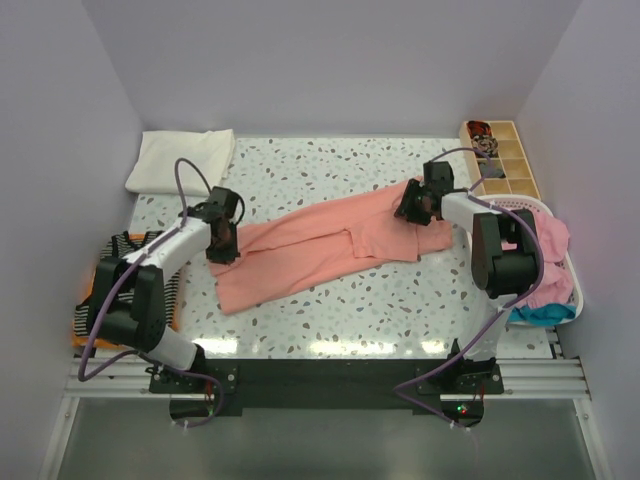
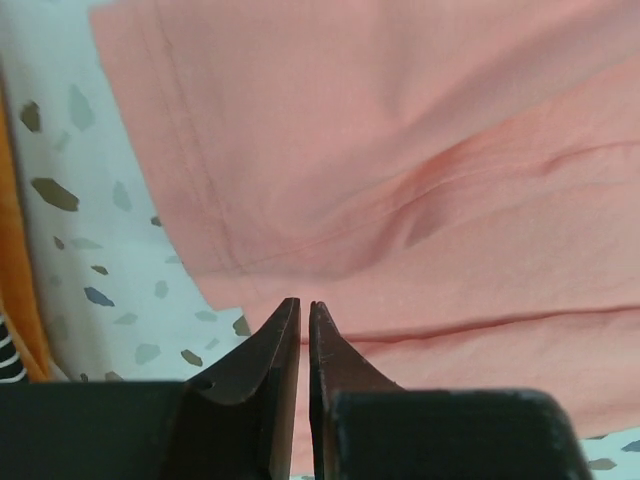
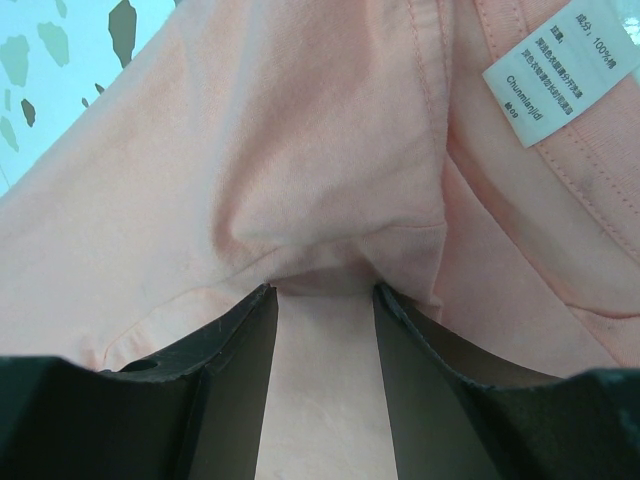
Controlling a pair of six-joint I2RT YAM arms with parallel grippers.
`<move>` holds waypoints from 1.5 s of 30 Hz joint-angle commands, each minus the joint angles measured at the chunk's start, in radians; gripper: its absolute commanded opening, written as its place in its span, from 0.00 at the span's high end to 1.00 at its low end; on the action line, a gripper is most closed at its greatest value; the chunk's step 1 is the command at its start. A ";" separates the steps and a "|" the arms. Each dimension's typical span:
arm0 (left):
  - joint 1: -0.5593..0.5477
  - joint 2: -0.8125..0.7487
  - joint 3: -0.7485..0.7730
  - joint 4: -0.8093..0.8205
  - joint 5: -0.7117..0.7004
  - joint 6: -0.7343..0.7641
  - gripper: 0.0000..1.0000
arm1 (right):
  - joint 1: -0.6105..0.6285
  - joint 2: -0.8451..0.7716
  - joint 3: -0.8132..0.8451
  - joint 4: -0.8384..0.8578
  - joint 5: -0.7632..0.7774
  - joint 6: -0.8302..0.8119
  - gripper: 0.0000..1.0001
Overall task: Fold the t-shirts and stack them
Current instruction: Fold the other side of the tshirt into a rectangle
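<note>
A salmon-pink t-shirt (image 1: 330, 240) lies spread diagonally across the speckled table, from front left to back right. My left gripper (image 1: 222, 245) is at its left edge. In the left wrist view the jaws (image 2: 304, 305) stand almost closed, and the shirt's (image 2: 400, 150) hem and a crease run in to the tips. My right gripper (image 1: 410, 205) is at the shirt's back right end. In the right wrist view it (image 3: 322, 290) is open, its tips pressed into bunched cloth (image 3: 250, 150) beside the collar and the white neck label (image 3: 560, 70).
A folded white cloth (image 1: 180, 160) lies at the back left. A black-and-white striped shirt (image 1: 120, 250) lies with folded orange cloth (image 1: 85, 330) at the left. A white basket (image 1: 560, 215) at the right holds pink and teal (image 1: 545, 312) clothes. A wooden compartment tray (image 1: 500, 155) stands behind it.
</note>
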 commanded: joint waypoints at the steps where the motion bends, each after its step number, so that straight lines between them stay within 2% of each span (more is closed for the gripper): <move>1: -0.006 -0.027 0.096 0.077 -0.056 -0.026 0.86 | 0.002 0.059 -0.033 -0.078 0.020 -0.021 0.52; 5: -0.004 0.030 0.148 0.186 0.027 -0.011 0.85 | 0.000 0.064 -0.032 -0.077 0.012 -0.023 0.52; 8: -0.004 0.113 0.175 0.235 0.115 -0.014 0.90 | 0.000 0.064 -0.032 -0.080 0.014 -0.024 0.52; 12: -0.014 0.171 0.150 0.297 0.156 -0.029 0.95 | 0.000 0.065 -0.032 -0.081 0.020 -0.026 0.52; 21: -0.024 0.167 0.043 0.347 0.156 -0.039 0.97 | 0.000 0.082 -0.029 -0.078 0.008 -0.023 0.52; 31: -0.057 0.090 -0.014 0.249 0.142 -0.019 0.98 | 0.002 0.084 -0.027 -0.077 0.011 -0.024 0.52; 40: -0.057 0.018 0.092 0.272 0.116 -0.046 0.87 | 0.002 0.084 -0.029 -0.071 0.015 -0.024 0.52; 45: -0.057 0.053 0.112 0.306 0.168 -0.040 0.91 | 0.000 0.084 -0.029 -0.069 0.014 -0.026 0.52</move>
